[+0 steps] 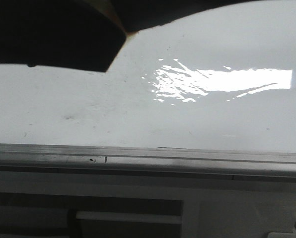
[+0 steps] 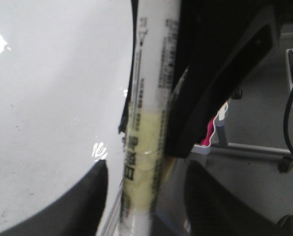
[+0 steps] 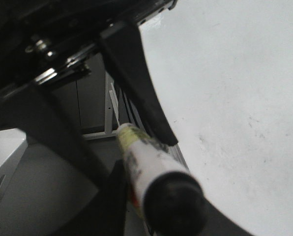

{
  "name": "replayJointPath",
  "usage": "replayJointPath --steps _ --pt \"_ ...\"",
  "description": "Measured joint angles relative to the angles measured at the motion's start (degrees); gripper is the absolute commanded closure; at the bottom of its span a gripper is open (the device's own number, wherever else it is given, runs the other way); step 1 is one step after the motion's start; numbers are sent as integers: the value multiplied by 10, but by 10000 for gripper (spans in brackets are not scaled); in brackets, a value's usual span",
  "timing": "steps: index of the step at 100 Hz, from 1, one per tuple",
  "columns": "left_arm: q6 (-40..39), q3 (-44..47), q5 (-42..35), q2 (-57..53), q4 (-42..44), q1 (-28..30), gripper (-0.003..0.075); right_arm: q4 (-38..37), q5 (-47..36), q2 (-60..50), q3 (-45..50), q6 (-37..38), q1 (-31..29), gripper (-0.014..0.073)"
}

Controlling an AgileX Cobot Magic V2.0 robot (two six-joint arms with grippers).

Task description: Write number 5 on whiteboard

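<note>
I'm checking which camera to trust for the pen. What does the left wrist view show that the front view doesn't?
Only the left wrist view shows the marker, a white barrel with printed text and yellowish tape, lying against a dark finger, plus floor and a wheeled stand. The front view shows more of the grey frame edge and a wide glare patch. Both show the whiteboard, with no number 5 visible.

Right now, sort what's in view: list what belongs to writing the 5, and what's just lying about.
Job: whiteboard; taped white marker.
Lying about: pink item; wheeled stand; black cable.
</note>
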Motion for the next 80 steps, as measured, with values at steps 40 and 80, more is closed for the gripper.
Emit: replayJointPath --steps 40,80 --pt "-90 13 55 -197 -13 74 401 -57 87 -2 -1 0 -150 655" --pt "-150 73 95 -320 -40 192 741 -166 93 20 -61 0 -179 655"
